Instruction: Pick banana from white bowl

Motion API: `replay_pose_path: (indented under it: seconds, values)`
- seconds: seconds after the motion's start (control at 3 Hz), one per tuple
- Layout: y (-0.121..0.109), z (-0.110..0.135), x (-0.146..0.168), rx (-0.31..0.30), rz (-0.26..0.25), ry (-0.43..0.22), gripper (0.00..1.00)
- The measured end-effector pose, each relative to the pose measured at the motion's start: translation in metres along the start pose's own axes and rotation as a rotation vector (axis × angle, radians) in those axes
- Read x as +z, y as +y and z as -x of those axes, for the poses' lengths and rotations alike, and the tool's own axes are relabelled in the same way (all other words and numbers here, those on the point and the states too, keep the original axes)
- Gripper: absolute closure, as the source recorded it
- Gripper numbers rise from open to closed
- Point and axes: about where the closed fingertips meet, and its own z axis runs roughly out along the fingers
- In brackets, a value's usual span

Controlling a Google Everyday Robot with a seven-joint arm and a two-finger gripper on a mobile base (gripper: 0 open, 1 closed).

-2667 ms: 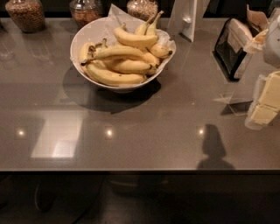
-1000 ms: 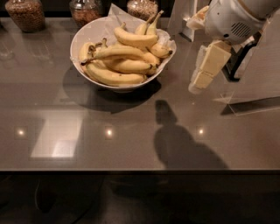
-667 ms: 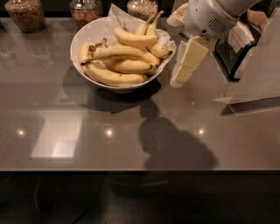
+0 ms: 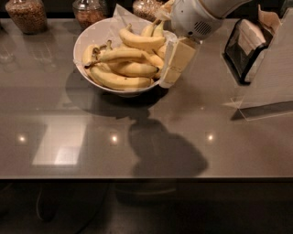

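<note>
Countertop (image 4: 55, 114) of smooth, glossy grey-brown material, dotted with small light reflections, is shown from above. Toward 11 o'clock on it, a wide, round, shallow white bowl (image 4: 80, 45) lined with crinkled white paper (image 4: 120, 16) is set. The bowl is filled with a pile of fruit. Across the top of the pile, a long, slender, gently curved yellow banana (image 4: 124, 55) with a dark, blackened stem end is laid. Its stem is pointed toward 9 o'clock and its other end toward 3 o'clock. It is rested on thicker yellow bananas (image 4: 119, 81) heaped beneath it.

At the bowl's 3 o'clock side, a cream-coloured, blocky parallel-jaw gripper (image 4: 174, 64) is suspended from a rounded white robot arm housing (image 4: 194, 18), which is entered from the 1 o'clock corner. The gripper is tilted, with its tip aimed toward 7 o'clock. It is placed just beside the rim and near the right-hand ends of the fruit. Contact with rim or fruit cannot be determined, and the gripper is fully open.

A dark shadow (image 4: 165, 153) is cast on the counter at 6 o'clock from the bowl. Three glass jars of brown grains (image 4: 27, 13) are lined along the far edge between 10 and 12 o'clock. At 2 o'clock, a black-framed holder (image 4: 242, 43) is stood beside a pale upright panel (image 4: 270, 75).
</note>
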Motion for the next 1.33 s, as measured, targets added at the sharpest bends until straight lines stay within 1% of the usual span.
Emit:
replay_pose_path:
  seconds: [0.33,0.67,1.0,1.33]
  values:
    - [-0.017,0.010,0.013,-0.011,-0.022,-0.068,0.00]
    - [-0.033,0.027,0.036,-0.026,-0.015,-0.154,0.02]
    - [-0.041,0.041,0.058,-0.034,0.013,-0.222,0.19]
    - [-0.042,0.048,0.072,-0.034,0.045,-0.263,0.27]
